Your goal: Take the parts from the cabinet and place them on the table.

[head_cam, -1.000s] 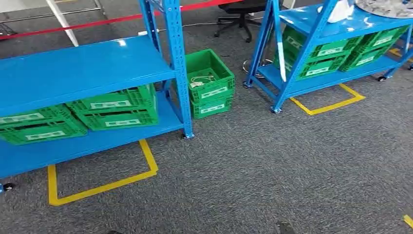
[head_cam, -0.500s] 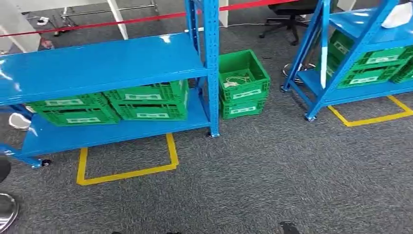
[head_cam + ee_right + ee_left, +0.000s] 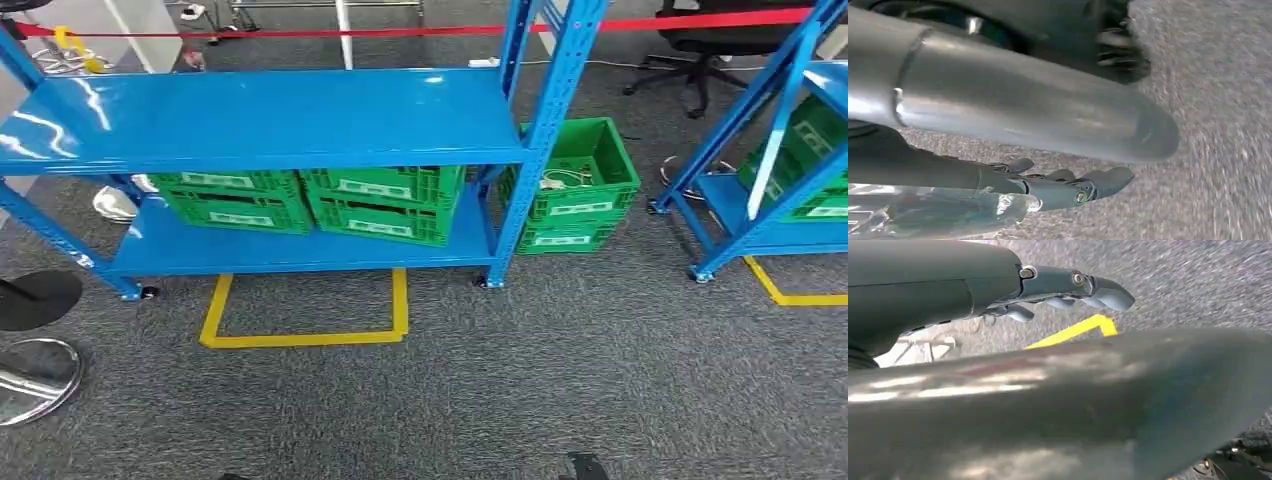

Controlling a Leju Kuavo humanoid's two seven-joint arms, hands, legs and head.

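Observation:
A blue rack point(image 3: 270, 115) stands ahead in the head view, its top shelf bare. Green crates point(image 3: 385, 205) sit side by side on its lower shelf. In the right wrist view my right hand point(image 3: 1058, 187) hangs over grey carpet and holds a clear plastic bag point(image 3: 938, 212) with a part inside, pressed along the hand. My left hand point(image 3: 1068, 290) hangs over the carpet in the left wrist view, fingers stretched out and apart, holding nothing.
Two stacked green crates point(image 3: 580, 185) stand on the floor right of the rack, the top one holding white cable. A second blue rack point(image 3: 770, 120) stands at right. Yellow floor tape point(image 3: 305, 325), a red barrier tape point(image 3: 400, 30), a chrome round base point(image 3: 35, 375).
The whole head view has slid to the right, so the camera has turned left. The near rack now stands at centre and the second rack is at the right edge.

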